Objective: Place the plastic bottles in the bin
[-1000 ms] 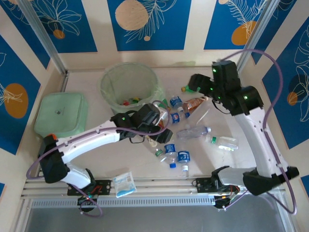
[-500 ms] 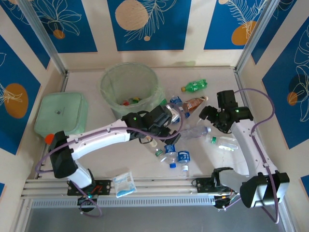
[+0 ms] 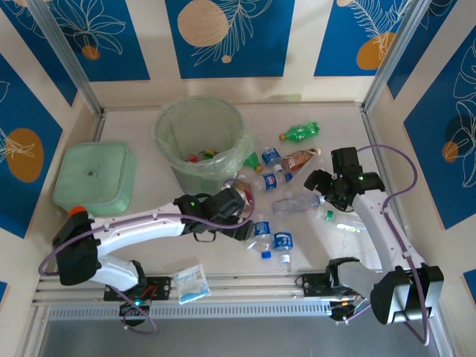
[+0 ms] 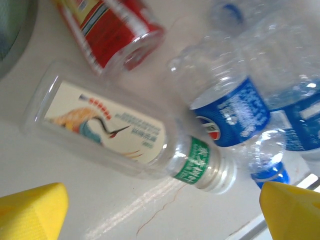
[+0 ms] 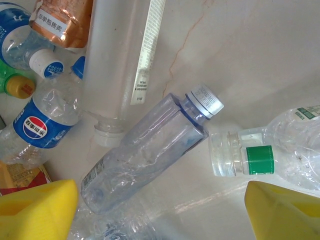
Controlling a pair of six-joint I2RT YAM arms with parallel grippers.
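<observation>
- One flat pale-green lidded box [image 3: 93,175] sits at the left edge of the counter [image 3: 305,245], well apart from the bottles.
- One blue-white sachet packet [image 3: 192,282] lies at the near edge, just right of the left arm's base.
- The bin [image 3: 178,156], lined with a clear bag, stands far and left of centre, with a few bottles at its bottom.
- The left gripper [image 4: 162,210] is low over the counter, just near and right of the bin. Its fingers are spread wide and hold nothing. A crane-labelled clear bottle [image 4: 115,130] lies between them, touching a blue-labelled bottle [image 4: 230,112].
- The other plastic bottles [image 3: 277,178] lie scattered right of the bin, a green soda bottle [image 3: 301,132] farthest back.
- The right gripper [image 5: 161,210] is also spread wide and empty over a clear white-capped bottle [image 5: 150,150], with a green-banded bottle [image 5: 265,157] just to its right.
</observation>
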